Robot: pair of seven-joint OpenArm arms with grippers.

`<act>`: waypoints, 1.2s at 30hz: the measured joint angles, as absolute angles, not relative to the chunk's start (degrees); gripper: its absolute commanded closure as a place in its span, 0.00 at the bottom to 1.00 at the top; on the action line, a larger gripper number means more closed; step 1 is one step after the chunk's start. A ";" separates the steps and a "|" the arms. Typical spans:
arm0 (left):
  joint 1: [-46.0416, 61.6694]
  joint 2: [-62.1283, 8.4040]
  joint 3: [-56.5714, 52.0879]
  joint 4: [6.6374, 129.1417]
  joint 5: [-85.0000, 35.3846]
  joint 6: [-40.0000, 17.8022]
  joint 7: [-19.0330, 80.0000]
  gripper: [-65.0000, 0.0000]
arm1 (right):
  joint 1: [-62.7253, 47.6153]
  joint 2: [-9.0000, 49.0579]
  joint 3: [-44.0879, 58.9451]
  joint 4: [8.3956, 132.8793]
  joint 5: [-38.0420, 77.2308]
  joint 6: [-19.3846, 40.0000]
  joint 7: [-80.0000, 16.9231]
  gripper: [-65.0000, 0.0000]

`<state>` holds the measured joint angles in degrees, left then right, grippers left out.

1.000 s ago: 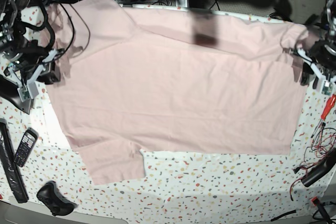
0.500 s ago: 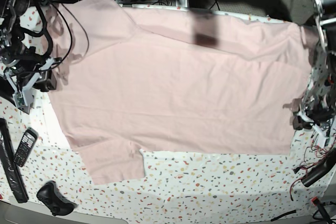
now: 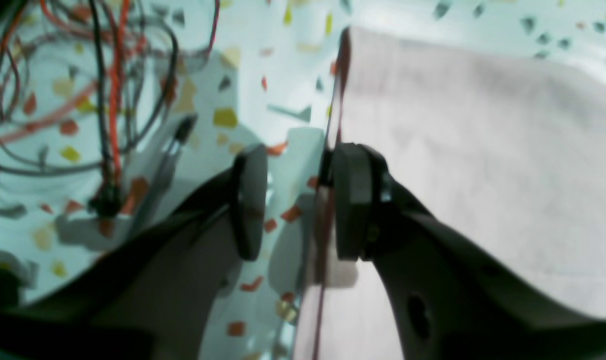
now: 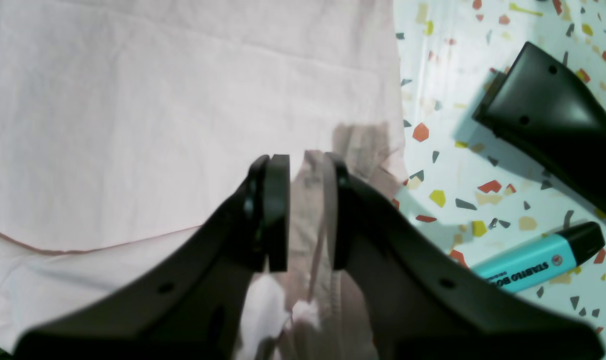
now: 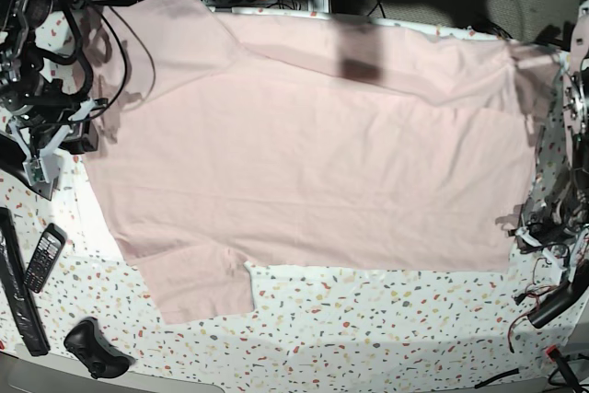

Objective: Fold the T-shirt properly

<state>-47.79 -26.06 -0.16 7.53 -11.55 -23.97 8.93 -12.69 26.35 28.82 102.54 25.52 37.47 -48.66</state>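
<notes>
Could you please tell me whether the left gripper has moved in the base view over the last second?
Yes. The left gripper has travelled down the T-shirt's right-hand edge, from near its top corner to its bottom corner.

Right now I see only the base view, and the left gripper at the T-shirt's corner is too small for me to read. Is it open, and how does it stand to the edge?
Observer: The left gripper is open. It straddles the T-shirt's edge, with one finger over the fabric and the other over the bare table.
Operator: And the right gripper?
Observer: The right gripper has its jaws a little apart, with nothing between them.
Operator: Is anything near it that I should avoid?
Observer: A turquoise highlighter lies on the table beside that edge, apart from the fabric.
</notes>
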 measured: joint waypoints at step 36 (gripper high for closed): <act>-46.68 -22.37 -0.21 6.35 -7.22 -26.11 10.41 1.00 | -6.44 26.52 28.80 102.08 23.59 37.47 -31.70 0.74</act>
<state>-46.68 -22.37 -0.21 6.35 -7.22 -26.11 10.41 -6.44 26.52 28.80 102.08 23.59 37.47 -31.70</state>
